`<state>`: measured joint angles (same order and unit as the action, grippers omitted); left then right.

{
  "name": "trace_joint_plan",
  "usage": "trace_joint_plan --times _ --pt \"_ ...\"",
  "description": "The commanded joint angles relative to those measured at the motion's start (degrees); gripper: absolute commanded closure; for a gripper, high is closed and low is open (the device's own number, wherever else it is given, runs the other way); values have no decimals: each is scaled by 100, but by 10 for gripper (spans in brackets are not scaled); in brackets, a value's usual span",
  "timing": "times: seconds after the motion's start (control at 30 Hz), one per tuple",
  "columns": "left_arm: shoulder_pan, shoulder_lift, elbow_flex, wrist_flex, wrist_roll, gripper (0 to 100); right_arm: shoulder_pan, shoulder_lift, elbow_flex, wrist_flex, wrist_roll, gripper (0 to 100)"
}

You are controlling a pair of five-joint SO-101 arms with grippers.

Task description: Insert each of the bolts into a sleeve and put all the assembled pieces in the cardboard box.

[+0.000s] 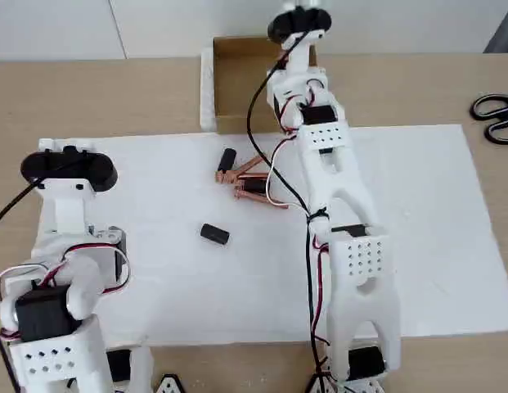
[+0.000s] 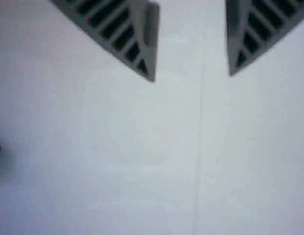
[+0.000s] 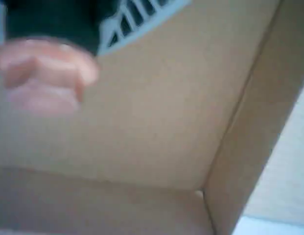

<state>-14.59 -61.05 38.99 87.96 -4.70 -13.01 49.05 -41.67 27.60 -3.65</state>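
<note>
The chief risk is judged to lie in the release. The assembled piece [image 3: 44, 73], dark and copper-coloured and seen blurred close to the lens, appears to be gripped by the closed right claw [image 1: 298, 24] above the floor of the cardboard box [image 1: 237, 82]. If it were let go from too high or too near a side, it could bounce or roll against a wall, or the bolt could be shaken out of its sleeve. A wall could also be caught by the claw on withdrawal, and the light box could be dragged or tipped from its place at the far edge of the white sheet [image 1: 401, 229]. The cable [image 1: 255, 123] slung along the right arm hangs near the loose copper bolts [image 1: 254, 184] and the black sleeve [image 1: 227, 160] beside them, so these could be swept about when the arm is pulled back. A second sleeve [image 1: 214, 234] lies apart from them, nearer the middle of the sheet. The right arm is stretched far forward across the sheet, with its claw tilted down into the box. The left arm is folded back at its own side of the table [image 1: 114, 90], and the left claw [image 2: 191, 76] is held wide open over bare sheet with nothing in it.
</note>
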Motion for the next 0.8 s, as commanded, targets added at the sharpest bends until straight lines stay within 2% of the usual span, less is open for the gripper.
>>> trace_joint_plan --times 0.0,0.13,0.33,0.77 --pt "53 -44 -4 -141 18 908 92 4 -334 -251 53 995" --pt "53 -44 -4 -149 18 908 207 84 -334 -251 53 992" --pt "53 -44 -4 -149 18 908 233 84 -334 -198 53 857" --pt "53 -70 92 -167 18 908 233 -48 -334 -13 53 872"
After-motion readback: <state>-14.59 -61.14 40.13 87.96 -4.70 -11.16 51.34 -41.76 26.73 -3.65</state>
